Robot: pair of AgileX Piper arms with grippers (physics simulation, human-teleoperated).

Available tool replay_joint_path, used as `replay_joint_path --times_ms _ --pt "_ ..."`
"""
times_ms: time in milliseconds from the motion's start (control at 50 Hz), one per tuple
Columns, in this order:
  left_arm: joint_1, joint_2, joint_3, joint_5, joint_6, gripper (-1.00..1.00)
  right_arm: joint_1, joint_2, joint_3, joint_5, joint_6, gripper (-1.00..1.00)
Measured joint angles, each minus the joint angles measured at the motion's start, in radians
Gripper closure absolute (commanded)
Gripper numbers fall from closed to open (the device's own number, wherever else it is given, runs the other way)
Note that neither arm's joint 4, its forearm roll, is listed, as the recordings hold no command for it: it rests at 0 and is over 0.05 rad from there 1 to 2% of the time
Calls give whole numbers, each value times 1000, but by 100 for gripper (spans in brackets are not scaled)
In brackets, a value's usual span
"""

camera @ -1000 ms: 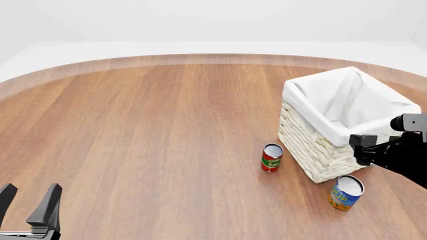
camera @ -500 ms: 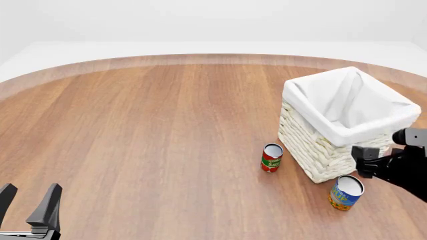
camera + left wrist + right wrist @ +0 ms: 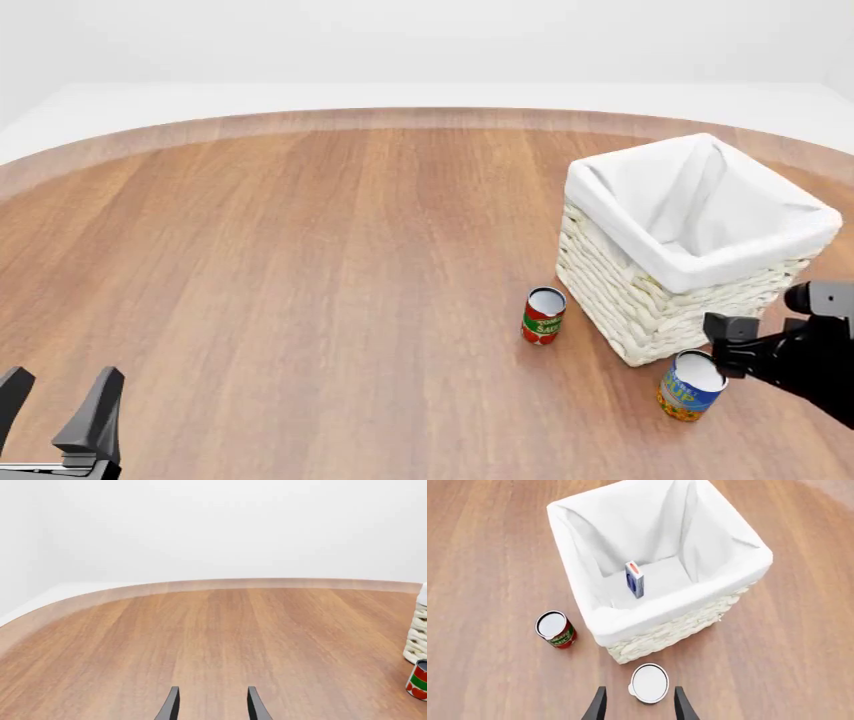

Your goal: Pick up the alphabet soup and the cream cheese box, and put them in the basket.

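Short blue-and-orange alphabet soup can [image 3: 691, 386] upright on brown wooden surface [image 3: 307, 260], just beside corner of square woven cream wicker basket [image 3: 627, 300] with white cloth lining. Small blue-white cream cheese box [image 3: 634, 579] on edge inside basket. Red-green narrow can [image 3: 542, 316] near basket wall. Right gripper [image 3: 636, 707] above soup can, fingers spread, holding nothing. Left gripper [image 3: 56, 405] well apart, fingers spread, empty.
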Motion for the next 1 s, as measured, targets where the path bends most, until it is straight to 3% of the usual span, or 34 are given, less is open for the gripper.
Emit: replay_joint_path --times_ms 640,1000 --pt "0 0 0 0 0 -100 -9 -17 47 -18 29 -100" --pt "0 0 0 0 0 -100 -15 -7 73 -53 10 -100"
